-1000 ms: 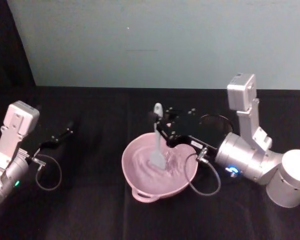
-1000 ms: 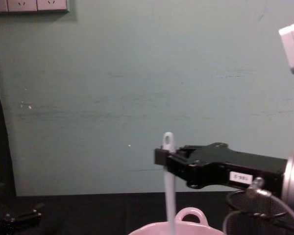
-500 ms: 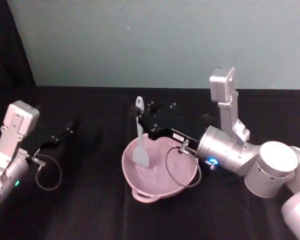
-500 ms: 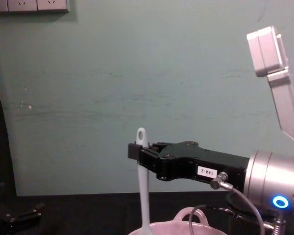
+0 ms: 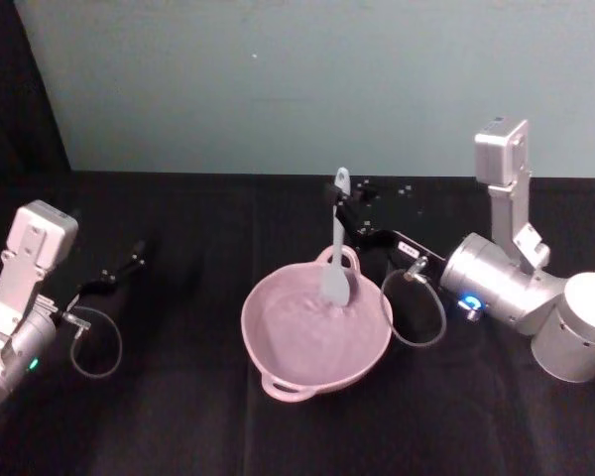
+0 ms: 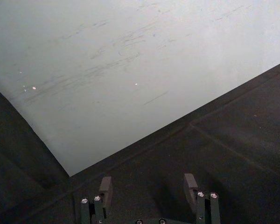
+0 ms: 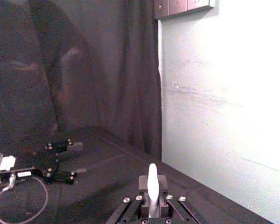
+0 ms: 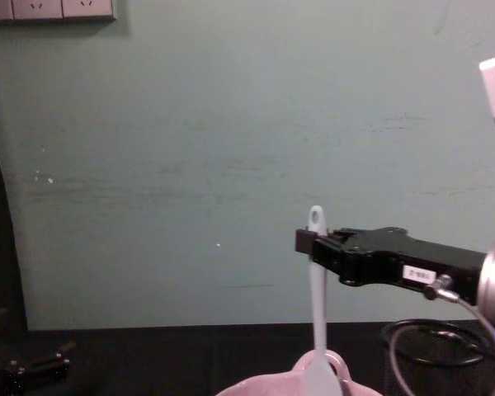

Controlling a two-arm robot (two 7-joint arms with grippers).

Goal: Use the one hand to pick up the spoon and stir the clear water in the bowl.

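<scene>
- The right gripper [image 5: 342, 212] reaches in from the robot's right over the far side of the bowl [image 5: 288, 347]. Its jaws are closed on the spoon [image 5: 335, 266], pinching the slim handle just below the oval hole at its top.
- This high grip seems chosen to keep the black fingers and the cable above the water while the full length of the handle hangs down.
- The spoon hangs nearly upright, blade down inside the bowl, close to the far rim and its looped handle. In the chest view the spoon [image 8: 317, 305] drops straight from the gripper [image 8: 307, 241] into the bowl [image 8: 260, 388].
- An upright blade lets the arm sweep the water with little risk of tipping the bowl.
- The black wire-mesh cup [image 8: 429, 363] stands just right of the bowl, under the right forearm, so wide sweeps on that side look risky.
- The left gripper [image 5: 129, 264] lies parked on the black table [image 5: 178, 416], well apart from the bowl. Its jaws are spread with nothing between them, since 1 arm does the job.
</scene>
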